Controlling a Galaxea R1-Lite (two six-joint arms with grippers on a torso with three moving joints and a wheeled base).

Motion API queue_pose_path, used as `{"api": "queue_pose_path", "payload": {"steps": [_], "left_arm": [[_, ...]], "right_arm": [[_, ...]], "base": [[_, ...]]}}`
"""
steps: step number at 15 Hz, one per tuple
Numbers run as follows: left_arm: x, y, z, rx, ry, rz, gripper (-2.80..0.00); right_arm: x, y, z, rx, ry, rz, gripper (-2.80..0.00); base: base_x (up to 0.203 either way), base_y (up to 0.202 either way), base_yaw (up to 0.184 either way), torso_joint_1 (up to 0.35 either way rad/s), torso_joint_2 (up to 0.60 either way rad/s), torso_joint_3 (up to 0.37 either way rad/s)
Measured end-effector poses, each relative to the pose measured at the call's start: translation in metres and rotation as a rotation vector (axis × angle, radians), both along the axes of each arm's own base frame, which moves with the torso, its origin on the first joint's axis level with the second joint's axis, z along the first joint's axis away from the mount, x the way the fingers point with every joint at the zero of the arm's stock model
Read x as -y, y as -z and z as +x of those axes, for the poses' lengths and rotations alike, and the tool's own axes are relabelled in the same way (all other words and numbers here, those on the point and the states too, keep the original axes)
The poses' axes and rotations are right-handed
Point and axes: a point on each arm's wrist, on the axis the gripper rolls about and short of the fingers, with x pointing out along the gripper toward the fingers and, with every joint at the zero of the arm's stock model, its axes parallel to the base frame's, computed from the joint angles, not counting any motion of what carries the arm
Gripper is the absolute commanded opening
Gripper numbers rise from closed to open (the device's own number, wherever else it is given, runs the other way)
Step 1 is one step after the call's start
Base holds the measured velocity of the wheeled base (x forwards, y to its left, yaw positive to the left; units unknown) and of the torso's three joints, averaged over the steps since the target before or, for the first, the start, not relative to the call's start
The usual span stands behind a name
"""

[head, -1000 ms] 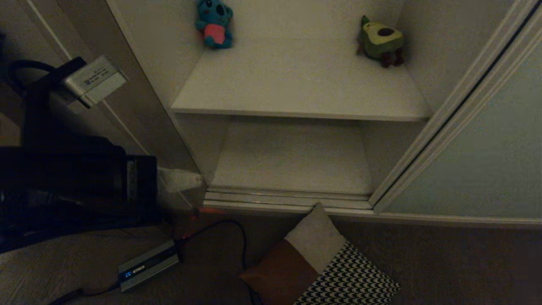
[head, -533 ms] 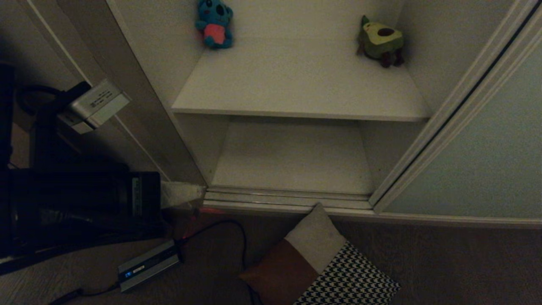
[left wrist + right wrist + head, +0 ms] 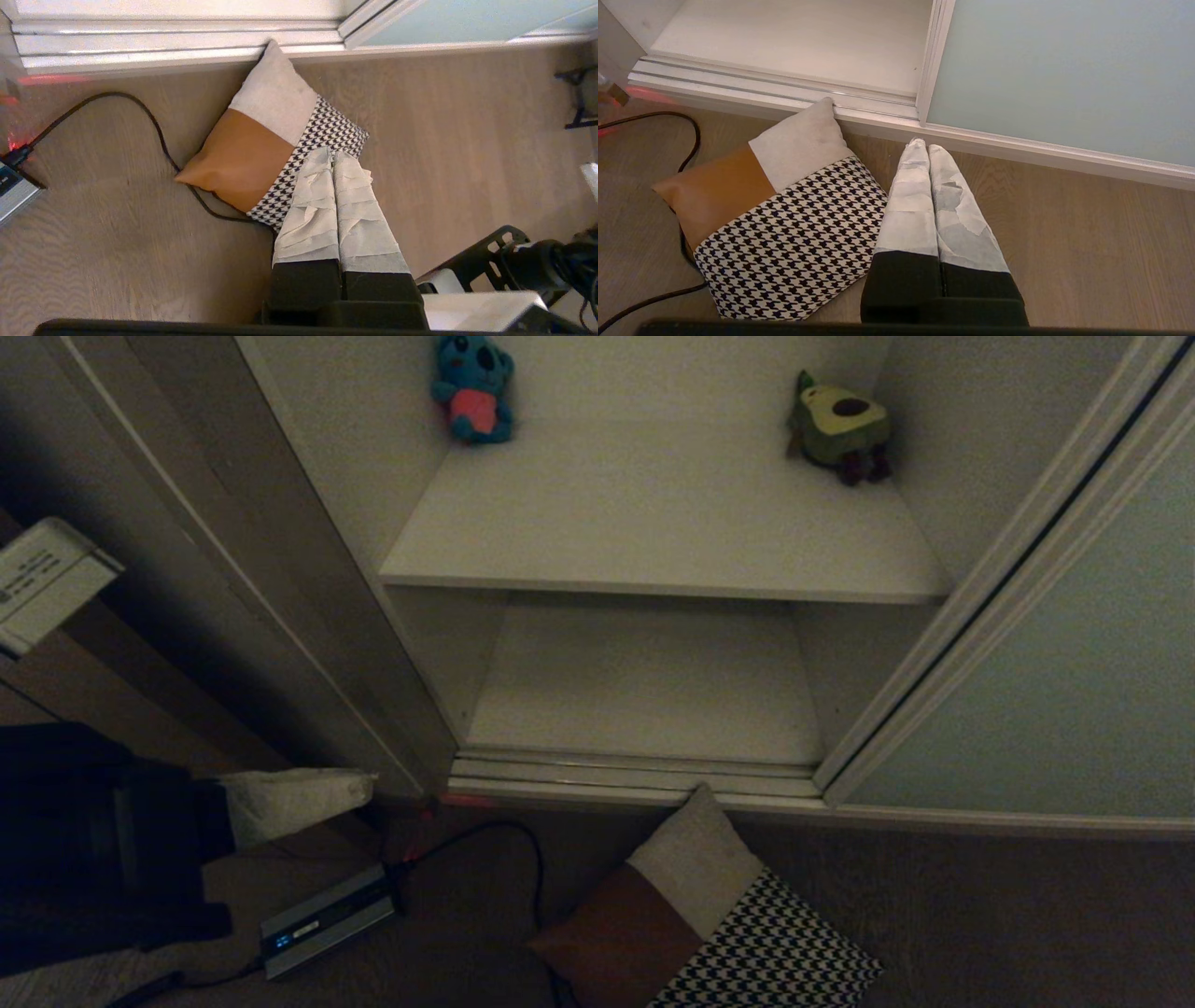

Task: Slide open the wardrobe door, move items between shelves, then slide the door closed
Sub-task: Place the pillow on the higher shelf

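With the pale grey-green sliding wardrobe door (image 3: pixel 1055 691) already open, my left fingers (image 3: pixel 332 156) are pressed together and empty above the houndstooth, brown and beige cushion (image 3: pixel 261 154) on the wooden floor (image 3: pixel 117 233), so next I must spread them, grasp it and lift it to an off-white shelf (image 3: pixel 653 513).

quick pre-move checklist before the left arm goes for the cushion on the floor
1. Sliding wardrobe door slid aside, shelves reachable: ok.
2. Cushion in view, lying on the floor by the track, nothing on it: ok.
3. Left gripper ready to grasp: not ok, fingers shut, holding nothing.
4. Black cable clear of the cushion: not ok, it runs under the brown edge.
5. Lower shelf has room: ok.
6. Right gripper parked out of the way: ok, shut, beside the cushion.
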Motion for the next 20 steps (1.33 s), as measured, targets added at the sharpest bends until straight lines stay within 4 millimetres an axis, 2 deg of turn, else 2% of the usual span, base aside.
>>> {"api": "queue_pose_path", "payload": {"steps": [4, 8, 14, 17, 20], "left_arm": [[0.000, 0.004, 0.000, -0.012, -0.008, 0.004, -2.80], [0.011, 0.011, 0.015, -0.045, 0.001, 0.040, -2.80], [0.035, 0.031, 0.047, -0.081, -0.005, 0.073, -2.80], [0.043, 0.037, 0.056, -0.079, 0.017, 0.062, -2.80], [0.045, 0.048, 0.057, -0.116, 0.067, 0.084, -2.80]], "right_arm": [[0.000, 0.000, 0.000, 0.000, 0.000, 0.000, -2.80], [0.000, 0.000, 0.000, 0.000, 0.000, 0.000, -2.80], [0.000, 0.000, 0.000, 0.000, 0.000, 0.000, -2.80], [0.000, 0.000, 0.000, 0.000, 0.000, 0.000, -2.80], [0.000, 0.000, 0.000, 0.000, 0.000, 0.000, -2.80]], "base": [[0.000, 0.000, 0.000, 0.001, 0.00, -0.059], [0.000, 0.000, 0.000, 0.005, 0.00, -0.183], [0.000, 0.000, 0.000, 0.004, 0.00, -0.199], [0.000, 0.000, 0.000, 0.002, 0.00, -0.198], [0.000, 0.000, 0.000, 0.003, 0.00, -0.197]]}}
